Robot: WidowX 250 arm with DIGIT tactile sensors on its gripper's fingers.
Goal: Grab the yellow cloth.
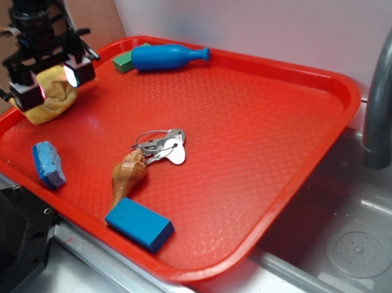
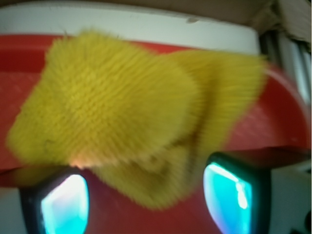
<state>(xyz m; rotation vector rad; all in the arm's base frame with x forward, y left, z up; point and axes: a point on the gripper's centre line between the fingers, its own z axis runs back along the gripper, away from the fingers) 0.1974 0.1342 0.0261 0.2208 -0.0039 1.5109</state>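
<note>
The yellow cloth (image 1: 48, 100) is a crumpled mustard terry rag at the far left corner of the red tray (image 1: 249, 135). My gripper (image 1: 50, 83) hangs right over it, with one finger on each side of the bundle. In the wrist view the cloth (image 2: 122, 112) fills most of the frame, and its lower fold reaches down between the two glowing fingertips (image 2: 66, 204). The gripper (image 2: 148, 200) is open wide, with red tray (image 2: 287, 122) showing between the jaws. The pads do not press the cloth.
A blue bottle (image 1: 168, 55) and a green block (image 1: 123, 61) lie at the tray's far edge. A blue sponge (image 1: 49, 165), a shell (image 1: 127, 173), keys (image 1: 162, 147) and a blue block (image 1: 139, 223) lie nearer. A sink and a grey faucet (image 1: 382, 91) are at right.
</note>
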